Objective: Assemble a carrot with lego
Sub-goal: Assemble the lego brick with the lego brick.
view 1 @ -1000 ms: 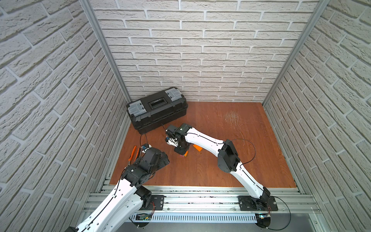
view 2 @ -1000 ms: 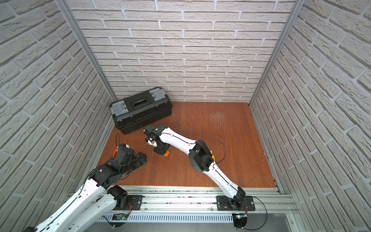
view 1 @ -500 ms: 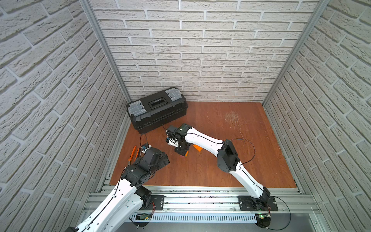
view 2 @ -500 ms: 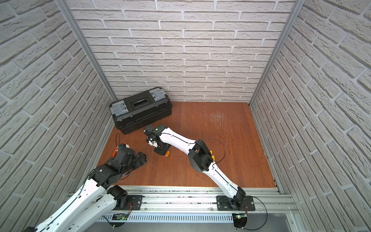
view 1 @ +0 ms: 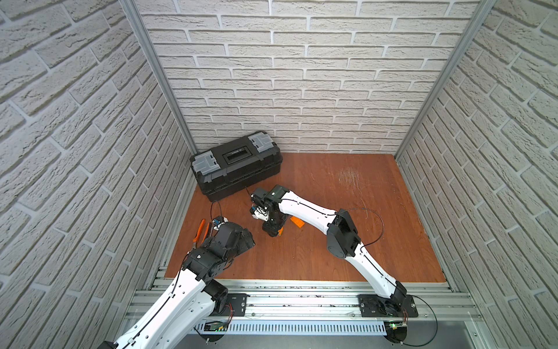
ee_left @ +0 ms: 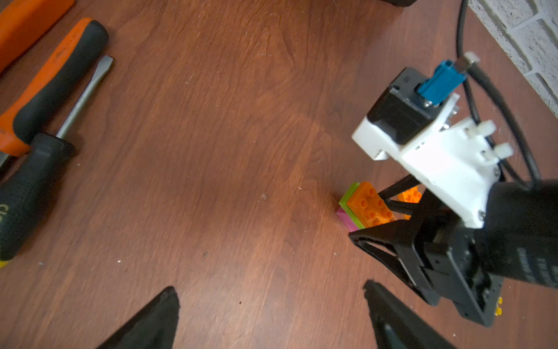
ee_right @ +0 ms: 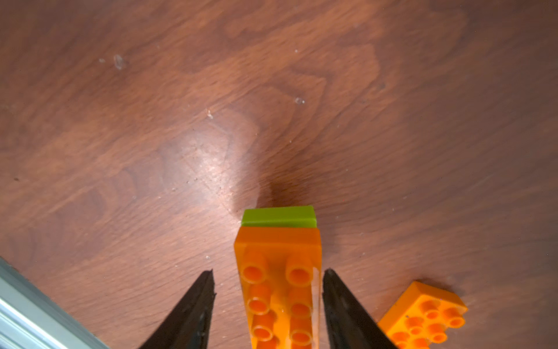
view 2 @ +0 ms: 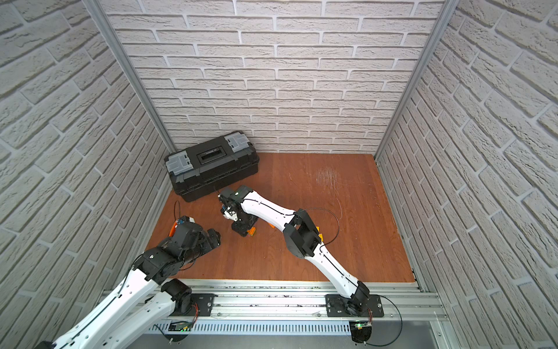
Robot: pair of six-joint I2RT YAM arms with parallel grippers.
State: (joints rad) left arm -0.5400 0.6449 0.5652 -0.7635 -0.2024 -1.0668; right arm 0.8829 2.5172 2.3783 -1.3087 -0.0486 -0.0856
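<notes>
The partly built carrot (ee_left: pixel 367 208) stands on the wood floor as a stack of lego: a long orange brick (ee_right: pixel 279 290) on a lime-green brick (ee_right: pixel 279 217), with a pink one at the bottom. My right gripper (ee_right: pixel 269 273) straddles the top orange brick, open, with a gap between each finger and the brick. In both top views it points down over the stack (view 1: pixel 273 232) (view 2: pixel 244 231). A second orange brick (ee_right: pixel 422 317) lies loose just beside it. My left gripper (ee_left: pixel 269 286) is wide open over bare wood, to the left of the stack.
A black toolbox (view 1: pixel 237 164) sits at the back left. Orange-handled pliers (ee_left: pixel 45 84) and a black-handled screwdriver (ee_left: pixel 24 193) lie near the left wall beside my left arm. A tiny yellow brick (ee_left: pixel 498 305) peeks out behind the right gripper's body.
The right gripper's jaws have spread apart from the top orange brick, which stays on the stack. Neither arm has visibly shifted.
</notes>
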